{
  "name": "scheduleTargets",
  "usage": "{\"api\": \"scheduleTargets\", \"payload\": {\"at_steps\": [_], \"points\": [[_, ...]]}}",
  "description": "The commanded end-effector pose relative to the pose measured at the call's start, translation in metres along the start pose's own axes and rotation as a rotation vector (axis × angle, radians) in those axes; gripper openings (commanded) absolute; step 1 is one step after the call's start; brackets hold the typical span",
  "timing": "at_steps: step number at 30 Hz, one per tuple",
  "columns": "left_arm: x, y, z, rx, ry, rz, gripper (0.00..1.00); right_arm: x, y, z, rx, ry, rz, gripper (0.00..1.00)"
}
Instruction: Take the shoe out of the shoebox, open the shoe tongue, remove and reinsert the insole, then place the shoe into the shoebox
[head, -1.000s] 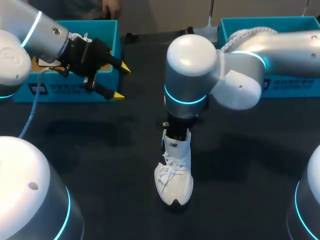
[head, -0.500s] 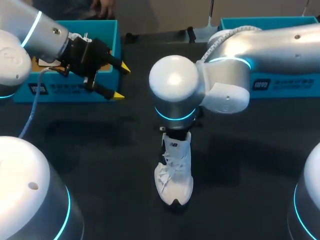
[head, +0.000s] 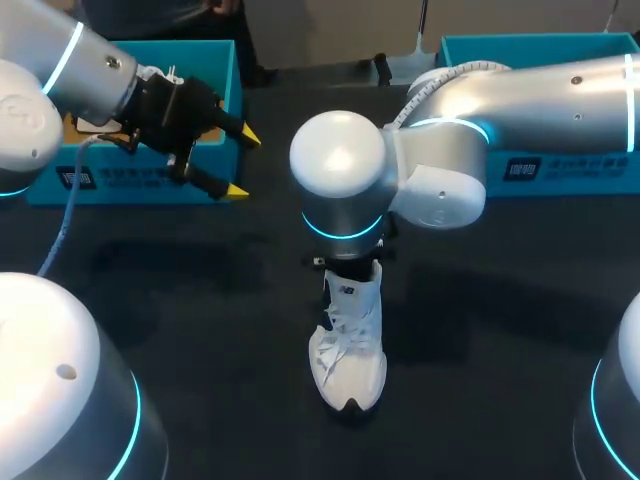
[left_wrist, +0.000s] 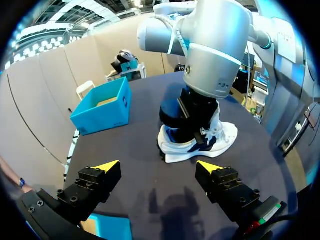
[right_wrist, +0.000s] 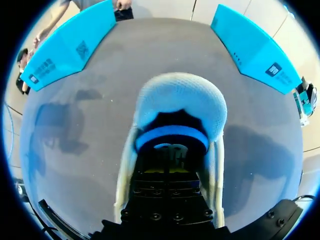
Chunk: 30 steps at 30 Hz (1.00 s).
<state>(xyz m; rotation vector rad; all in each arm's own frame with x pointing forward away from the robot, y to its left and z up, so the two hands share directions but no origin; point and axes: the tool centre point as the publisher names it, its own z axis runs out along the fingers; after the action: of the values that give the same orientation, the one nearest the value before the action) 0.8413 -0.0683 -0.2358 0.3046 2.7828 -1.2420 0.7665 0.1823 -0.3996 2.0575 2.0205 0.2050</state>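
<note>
Centrally on dark table (head: 200, 300): white sneaker (head: 350, 350), upright on sole. Right gripper (head: 352, 268) sunk apparently into heel opening; jaws shut. Left gripper (head: 243, 163) spread wide, empty, near blue shoebox (head: 150, 180).

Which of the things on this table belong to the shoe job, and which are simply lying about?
For the job:
- white shoe
- right gripper, down in the shoe's opening
- left gripper, open, beside the left blue box
- one shoebox: that box or the right blue box; I cannot tell which

Lying about:
- whichever blue box is not the shoebox
</note>
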Motion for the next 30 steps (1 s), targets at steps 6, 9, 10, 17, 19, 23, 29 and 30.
{"api": "scheduleTargets", "payload": {"at_steps": [6, 9, 10, 17, 19, 23, 29, 30], "points": [[0.001, 0.0, -0.001, -0.003, 0.0, 0.001, 1.0, 0.0, 0.008, -0.036, -0.153, -0.041, 0.04, 0.0], [0.001, 0.0, -0.001, -0.003, 0.0, 0.001, 1.0, -0.002, 0.017, -0.039, -0.189, -0.044, 0.044, 0.0], [0.001, 0.0, -0.001, -0.003, 0.0, 0.001, 1.0, -0.002, 0.02, -0.04, -0.2, -0.045, 0.046, 0.0], [0.001, 0.0, -0.001, -0.003, 0.0, 0.001, 1.0, -0.003, 0.035, -0.03, -0.237, -0.038, 0.057, 0.0], [0.001, 0.0, -0.001, -0.003, 0.0, 0.001, 1.0, -0.002, 0.039, -0.024, -0.249, -0.028, 0.064, 0.0], [0.001, 0.0, -0.001, -0.003, 0.0, 0.001, 1.0, -0.002, 0.042, -0.006, -0.251, -0.026, 0.075, 0.0], [0.001, 0.0, -0.001, -0.003, 0.0, 0.001, 1.0, -0.005, 0.039, 0.018, -0.233, -0.042, 0.084, 0.0], [0.001, 0.0, -0.001, -0.003, 0.0, 0.001, 1.0, -0.006, 0.038, 0.021, -0.229, -0.044, 0.088, 0.0]]}}
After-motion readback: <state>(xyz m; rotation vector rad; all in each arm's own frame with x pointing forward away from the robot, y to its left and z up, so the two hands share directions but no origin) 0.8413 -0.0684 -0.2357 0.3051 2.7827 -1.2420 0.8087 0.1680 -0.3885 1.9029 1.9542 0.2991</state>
